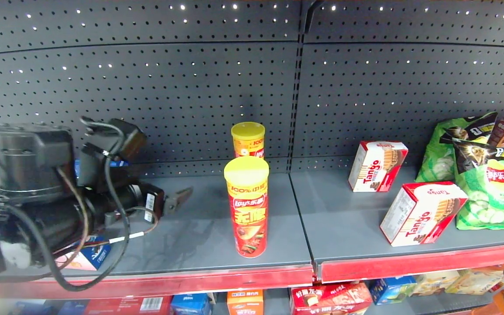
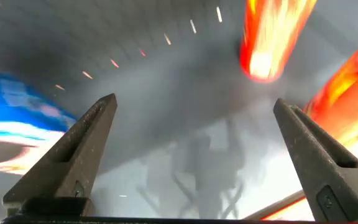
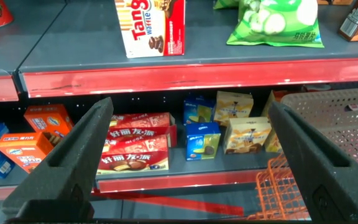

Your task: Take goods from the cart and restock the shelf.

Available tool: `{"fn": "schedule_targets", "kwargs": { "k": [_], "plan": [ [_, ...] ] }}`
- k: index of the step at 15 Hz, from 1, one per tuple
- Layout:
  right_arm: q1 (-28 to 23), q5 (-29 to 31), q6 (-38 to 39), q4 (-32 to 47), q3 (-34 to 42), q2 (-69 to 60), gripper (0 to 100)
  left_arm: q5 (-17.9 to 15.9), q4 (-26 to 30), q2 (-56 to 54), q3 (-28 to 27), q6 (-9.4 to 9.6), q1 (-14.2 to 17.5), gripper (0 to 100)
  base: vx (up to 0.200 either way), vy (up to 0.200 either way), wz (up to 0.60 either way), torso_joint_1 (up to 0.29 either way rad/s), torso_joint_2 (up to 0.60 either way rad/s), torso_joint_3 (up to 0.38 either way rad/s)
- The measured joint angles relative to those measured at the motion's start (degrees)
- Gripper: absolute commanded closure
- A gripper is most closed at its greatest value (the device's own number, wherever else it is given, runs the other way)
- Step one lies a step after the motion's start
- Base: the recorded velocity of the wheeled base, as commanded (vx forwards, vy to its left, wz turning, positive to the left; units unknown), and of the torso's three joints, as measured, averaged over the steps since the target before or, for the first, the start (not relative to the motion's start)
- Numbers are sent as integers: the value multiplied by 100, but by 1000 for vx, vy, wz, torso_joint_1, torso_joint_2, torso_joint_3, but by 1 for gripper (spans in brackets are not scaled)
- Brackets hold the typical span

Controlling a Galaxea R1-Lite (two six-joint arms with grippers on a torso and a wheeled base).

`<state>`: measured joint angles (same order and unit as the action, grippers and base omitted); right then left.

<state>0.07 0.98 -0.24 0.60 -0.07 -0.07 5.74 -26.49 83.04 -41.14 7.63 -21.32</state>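
Here, the left jaws are seen released and spread wide, with nothing held between them, low over the grey shelf (image 1: 190,245). Just ahead of them and off to one side, a red chip can (image 1: 247,205) with a yellow lid is stood upright near the shelf's front edge, close to the jaws but apart from them. A second can (image 1: 248,139) of the same kind is stood farther beyond, against the pegboard back. A blue box (image 1: 90,256) is laid behind the jaws, under the left arm (image 1: 59,197). Two wafer boxes (image 1: 377,166) and green chip bags (image 1: 490,192) are placed well apart from the left jaws, on the far side of the cans. The right jaws are likewise released and empty, held out before the lower shelf (image 3: 185,177). Red boxes (image 3: 135,149), a blue box (image 3: 202,140) and tan boxes (image 3: 247,134) are seen beyond the gap between them. The mesh cart basket (image 3: 340,118) is found close beside one of the right jaws.
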Motion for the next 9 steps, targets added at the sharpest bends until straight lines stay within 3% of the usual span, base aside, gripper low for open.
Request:
{"fn": "schedule_targets", "kwargs": {
  "k": [2,6,9],
  "plan": [
    [-2,0,0,-2,0,0,0,0,33,-752,116,-115,149,0,0,0,0,0,0,0],
    [2,0,-2,-2,0,0,0,72,169,-2599,769,-165,1176,0,0,0,0,0,0,0],
    [2,0,-7,0,0,0,0,228,1226,-4269,1287,-189,1515,0,0,0,0,0,0,0]
  ]
}}
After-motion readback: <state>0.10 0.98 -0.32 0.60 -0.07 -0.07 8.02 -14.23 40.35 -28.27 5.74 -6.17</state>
